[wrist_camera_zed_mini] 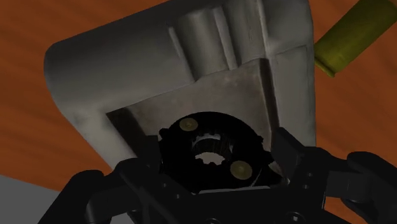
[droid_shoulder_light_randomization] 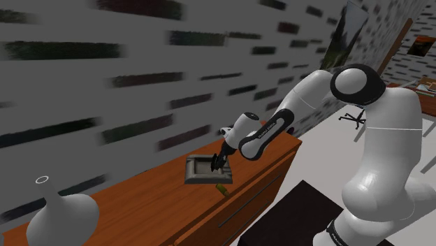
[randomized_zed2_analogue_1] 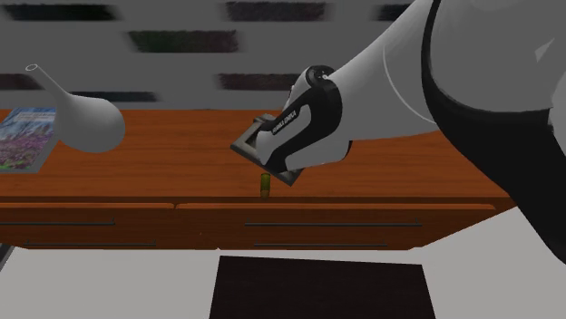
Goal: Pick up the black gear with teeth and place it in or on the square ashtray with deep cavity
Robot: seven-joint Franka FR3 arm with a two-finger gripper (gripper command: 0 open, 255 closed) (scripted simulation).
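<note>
Shoulder view: gripper point(droid_shoulder_light_randomization: 217, 165) low over the square ashtray point(droid_shoulder_light_randomization: 193, 172), tips inside its cavity. One ashtray; one olive cylinder point(droid_shoulder_light_randomization: 221, 189) just near of it.

Second exterior view: the arm hides most of the ashtray.

Wrist view: one black gear point(wrist_camera_zed_mini: 210, 153) clamped between both fingers, flat, directly above the cavity floor. Contact with the floor: cannot tell. Judged: release straight down.

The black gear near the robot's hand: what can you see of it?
The black gear is a round disc with a toothed central hole and two pale brass-coloured studs on its face. It faces the wrist camera, over the deep cavity of the grey square ashtray, right by the hand; black on black hides any grip.
</note>
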